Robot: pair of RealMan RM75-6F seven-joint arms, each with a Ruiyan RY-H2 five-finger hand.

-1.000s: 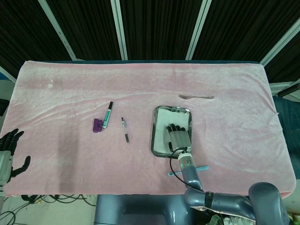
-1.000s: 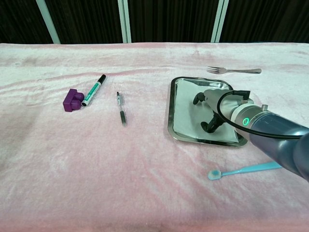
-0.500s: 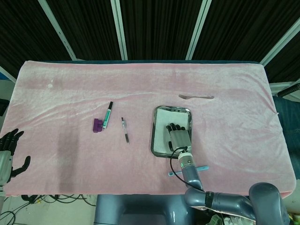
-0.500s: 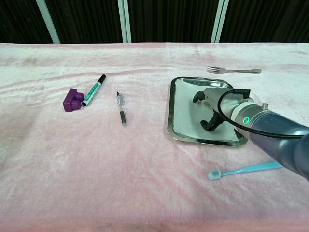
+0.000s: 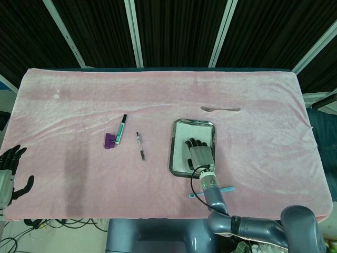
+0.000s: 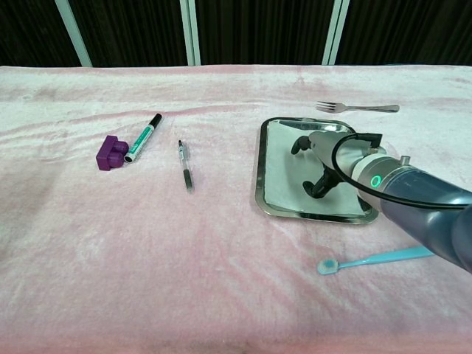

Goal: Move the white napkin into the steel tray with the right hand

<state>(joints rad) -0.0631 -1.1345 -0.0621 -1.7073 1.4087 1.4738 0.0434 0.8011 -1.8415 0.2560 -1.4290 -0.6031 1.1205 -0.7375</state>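
Pink velvety table cloth (image 6: 221, 243). Shiny silver steel tray (image 6: 260, 173) containing a plain white napkin (image 6: 284, 173). Grey-and-black right hand (image 5: 199, 153) with a green indicator light. Purple plastic block (image 6: 111, 153). Green-and-white marker (image 6: 142, 138), black cap. Light blue toothbrush (image 6: 372, 259). Silver fork (image 6: 357, 108).

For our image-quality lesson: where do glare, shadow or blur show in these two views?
Head view: even light, steel tray rim glints, dark background. Chest view: right hand sharp over the white napkin, casting a faint shadow; the near forearm is slightly soft.
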